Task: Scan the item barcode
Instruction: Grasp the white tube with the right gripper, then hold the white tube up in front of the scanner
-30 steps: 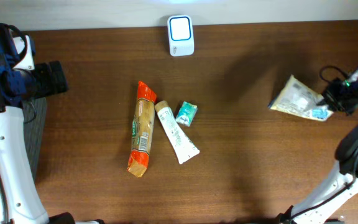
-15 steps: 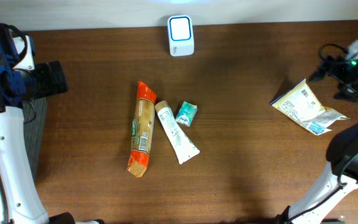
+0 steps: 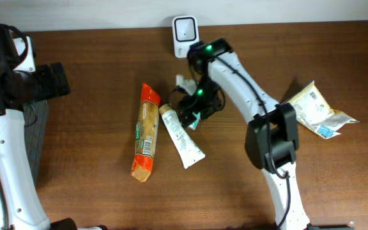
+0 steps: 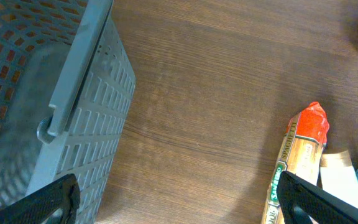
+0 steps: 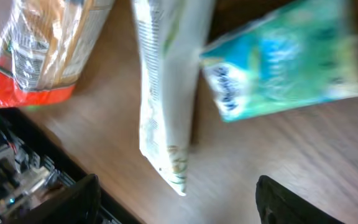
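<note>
A white barcode scanner (image 3: 185, 35) stands at the table's back edge. Three items lie mid-table: an orange snack pack (image 3: 147, 131), a white tube (image 3: 181, 136) and a small teal packet (image 3: 195, 119). A yellow pouch (image 3: 315, 107) lies flat at the right. My right gripper (image 3: 193, 103) hovers open just above the teal packet (image 5: 284, 59) and the white tube (image 5: 166, 81), with the tube's end in view between its fingers (image 5: 67, 202). Far to the left, my left gripper (image 3: 51, 81) stands open and holds nothing.
A grey mesh basket (image 4: 73, 124) sits at the table's left edge, under the left gripper (image 4: 179, 208). The orange pack (image 4: 300, 162) shows at the right of the left wrist view. The right arm's links (image 3: 241, 80) stretch across the table's middle right.
The right gripper opened and let go of the yellow pouch, which now lies on the table. The right arm swung left to the centre, above the teal packet. The left arm stayed still.
</note>
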{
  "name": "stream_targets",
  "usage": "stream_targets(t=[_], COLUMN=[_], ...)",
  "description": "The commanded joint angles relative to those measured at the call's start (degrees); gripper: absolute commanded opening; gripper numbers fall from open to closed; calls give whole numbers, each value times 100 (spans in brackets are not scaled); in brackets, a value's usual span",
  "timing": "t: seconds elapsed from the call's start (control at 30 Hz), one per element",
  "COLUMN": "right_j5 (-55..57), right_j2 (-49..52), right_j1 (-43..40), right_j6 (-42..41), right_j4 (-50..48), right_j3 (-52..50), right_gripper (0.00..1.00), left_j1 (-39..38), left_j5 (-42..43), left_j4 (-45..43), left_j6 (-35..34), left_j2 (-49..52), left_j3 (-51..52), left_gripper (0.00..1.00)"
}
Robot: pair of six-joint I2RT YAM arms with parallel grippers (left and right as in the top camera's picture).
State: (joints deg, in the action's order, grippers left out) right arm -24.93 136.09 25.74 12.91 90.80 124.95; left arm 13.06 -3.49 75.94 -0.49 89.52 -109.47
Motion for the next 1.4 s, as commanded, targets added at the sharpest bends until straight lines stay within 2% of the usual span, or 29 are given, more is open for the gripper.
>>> stream_targets(t=[0.0,0.13,0.27,0.37,0.5,0.67,0.8,0.83,0.9,1.03,1.2,1.37], right_j5=[114,-557,-767,-741,-765,-765,-787,-785,-785,-761,-931,-1298], right_j2=[35,35,35,35,35,33,-138,-240,-529,-1303,-2747,-3224], right_j1=[151,352,474,479,472,380,33,-50,-208,-234,-442,-662], right_j6=[-138,-136,-297,-767,-1047,-1045,-1152,-1150,-1150,-1147,-1178,-1191], right_j4=[-286,-1091,-1373,-1873,-2422,-2470,-2524,-2533,-2603,-2739,-2761,-2758], right_j3=[-597,-1652,-1803,-2096,-2546,-2529,-2457,-2448,-2448,-2437,-2433,-2433], right_gripper=[74,74,73,63,37,29,11,11,4,4,4,4], left_j1=[24,24,24,24,24,24,24,24,24,24,24,24], left_j5=[-44,-44,-44,-44,-44,-44,-44,-44,-44,-44,-44,-42], left_j4=[0,0,0,0,0,0,0,0,0,0,0,0], left_j6=[4,4,2,4,4,4,4,4,4,4,4,4], left_j2=[-35,-35,-35,-35,-35,-35,-35,-35,-35,-35,-35,-35], left_j3=[-50,-50,-50,-50,-50,-50,-50,-50,-50,-50,-50,-50], left_gripper=[99,99,99,99,99,99,99,99,99,99,99,99])
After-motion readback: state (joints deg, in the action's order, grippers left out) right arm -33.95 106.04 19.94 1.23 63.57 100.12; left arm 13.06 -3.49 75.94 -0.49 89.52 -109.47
